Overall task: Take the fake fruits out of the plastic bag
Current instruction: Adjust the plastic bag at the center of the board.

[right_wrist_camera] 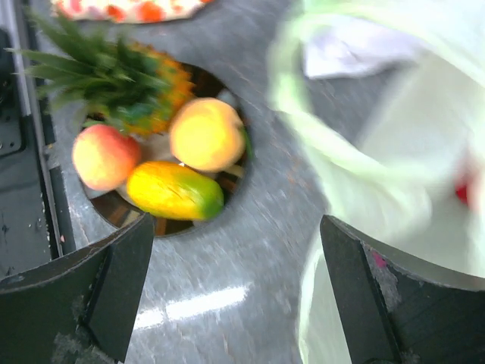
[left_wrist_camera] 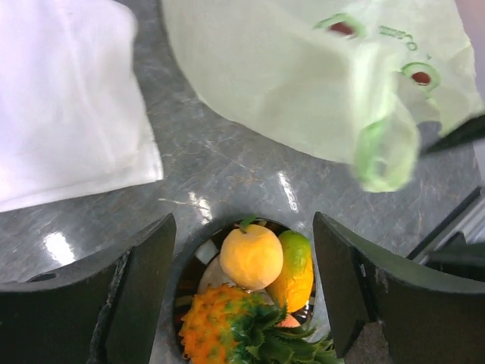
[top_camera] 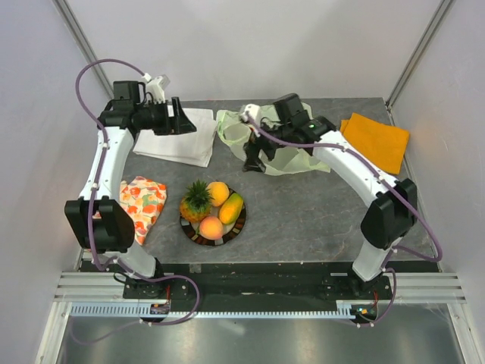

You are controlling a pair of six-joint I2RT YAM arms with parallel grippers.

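1. The plastic bag [top_camera: 229, 129] lies crumpled at the far middle of the tabletop [top_camera: 303, 220], between a white cloth [top_camera: 178, 136] and an orange cloth [top_camera: 377, 140]. It looks slack and mostly flat, so most of its load seems to be out.
2. The plate [top_camera: 229, 233] sits near the arm bases, well apart from the bag. It carries four pieces: the pineapple [top_camera: 195, 203], the mango [top_camera: 231, 208], a round yellow-orange fruit [top_camera: 218, 192] and the peach [top_camera: 211, 227]. That part of the job may not be done yet.
3. A red patch [right_wrist_camera: 464, 189] shows through the bag film in the blurred right wrist view. It may be a piece left inside or only print; I cannot tell which. No banana shows in any view.
4. The right tool [right_wrist_camera: 236, 227] hangs over the near edge of the bag with its fingers spread wide and nothing between them. The bag film is close to one finger, but I cannot tell whether they touch.
5. The left tool [left_wrist_camera: 242, 227] is up above the white cloth, spread wide and holding nothing.
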